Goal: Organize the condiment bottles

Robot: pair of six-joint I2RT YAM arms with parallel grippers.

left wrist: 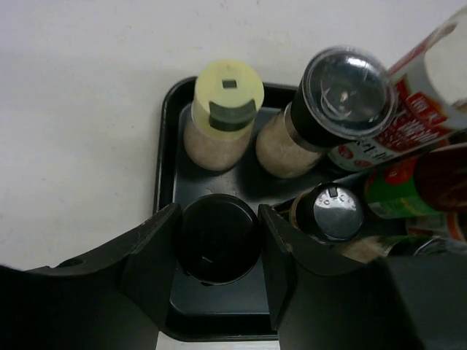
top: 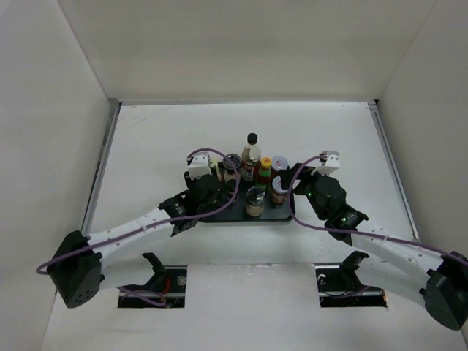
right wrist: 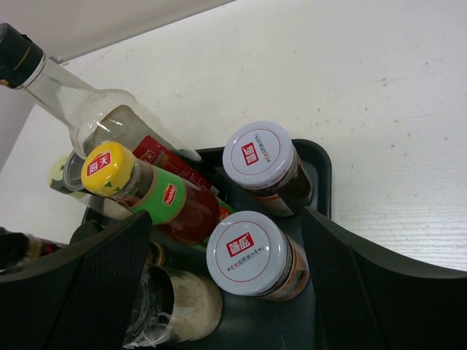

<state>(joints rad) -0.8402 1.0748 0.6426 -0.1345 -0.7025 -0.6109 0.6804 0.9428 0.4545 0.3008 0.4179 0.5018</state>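
A black tray (top: 227, 217) holds all the condiment bottles: a tall clear black-capped bottle (top: 251, 153), a red yellow-capped sauce bottle (top: 265, 172), two white-lidded jars (right wrist: 248, 254) and several spice jars. My left gripper (left wrist: 219, 226) is closed against both sides of a black-lidded jar (left wrist: 219, 244) held in the air over the tray's near left corner. Behind it stand a yellow-lidded jar (left wrist: 222, 117) and a dark-capped jar (left wrist: 328, 109). My right gripper (right wrist: 228, 233) is open wide, straddling the nearer white-lidded jar without touching it.
The tray (left wrist: 166, 146) lies mid-table between both arms. A black-lidded jar (left wrist: 337, 213) stands just outside my left gripper's right finger. A clear-topped jar (right wrist: 175, 306) is next to my right gripper's left finger. White walls enclose the table.
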